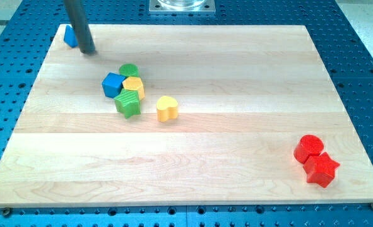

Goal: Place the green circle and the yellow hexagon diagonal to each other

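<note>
The green circle [129, 70] lies in the upper left part of the wooden board [236, 75]. The yellow hexagon [134, 86] touches it just below and to the right. A blue cube [113, 84] sits against both on their left. A green star [128, 103] sits just below the hexagon. My tip [88, 52] rests on the board near the top left corner, well up and left of this cluster, apart from it.
A blue block [70, 36] sits partly hidden behind my rod at the top left corner. A yellow heart [167, 108] lies right of the green star. A red circle [309, 148] and a red star [321, 169] sit at the bottom right.
</note>
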You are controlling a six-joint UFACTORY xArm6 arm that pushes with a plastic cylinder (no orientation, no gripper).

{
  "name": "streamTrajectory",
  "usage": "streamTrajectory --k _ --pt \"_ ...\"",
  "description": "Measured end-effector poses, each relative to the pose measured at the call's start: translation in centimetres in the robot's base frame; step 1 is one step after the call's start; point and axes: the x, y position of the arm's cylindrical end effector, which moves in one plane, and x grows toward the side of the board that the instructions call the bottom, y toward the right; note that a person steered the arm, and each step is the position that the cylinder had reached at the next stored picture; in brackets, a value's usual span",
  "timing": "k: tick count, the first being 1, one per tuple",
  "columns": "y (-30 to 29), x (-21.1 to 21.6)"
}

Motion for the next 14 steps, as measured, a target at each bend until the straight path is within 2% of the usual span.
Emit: streamTrajectory --k 1,2,3,4,5,6,7,8,9,10,11,12,13,14 --pt "10.6 1.4" --pt "10.3 8.1" --pt "6.6 8.4" --pt "6.8 10.6" --pt "2.3 8.8" --pt "0.9 3.7" --pt "1.4 7.0" --pt "-4.2 7.9" --pt "-3.3 4.6" --pt "-1.7 6.5" --pt "10.4 6.9" --pt "18.4 9.8" --pt "14.5 13.8" --pt "8.7 14.2"
